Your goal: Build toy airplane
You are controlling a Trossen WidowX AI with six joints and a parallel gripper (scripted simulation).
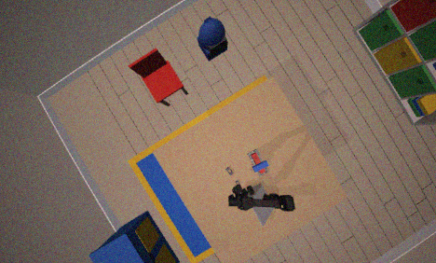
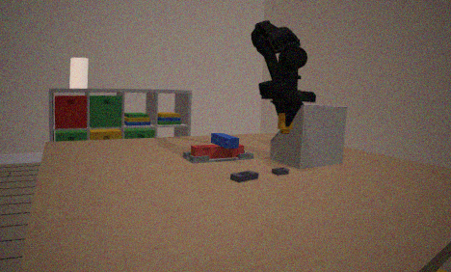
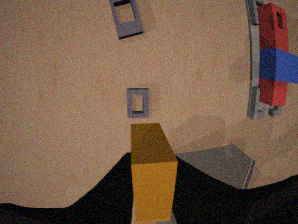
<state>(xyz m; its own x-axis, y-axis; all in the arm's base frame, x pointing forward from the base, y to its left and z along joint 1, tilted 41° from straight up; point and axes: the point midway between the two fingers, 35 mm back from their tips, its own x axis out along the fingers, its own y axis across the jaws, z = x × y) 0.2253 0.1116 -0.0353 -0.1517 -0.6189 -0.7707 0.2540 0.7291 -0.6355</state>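
Observation:
The red fuselage lies in the grey cradle. The blue wing lies across its top; its tab is hidden. A dark, empty socket shows near one end of the fuselage. My gripper is shut on the orange tail fin and holds it in the air, clear of the table and to one side of the cradle. The fin's lower end is visible in the wrist view.
A small dark holder stands on the table below the fin, with a larger dark holder beyond it. A large grey block stands close beside the gripper.

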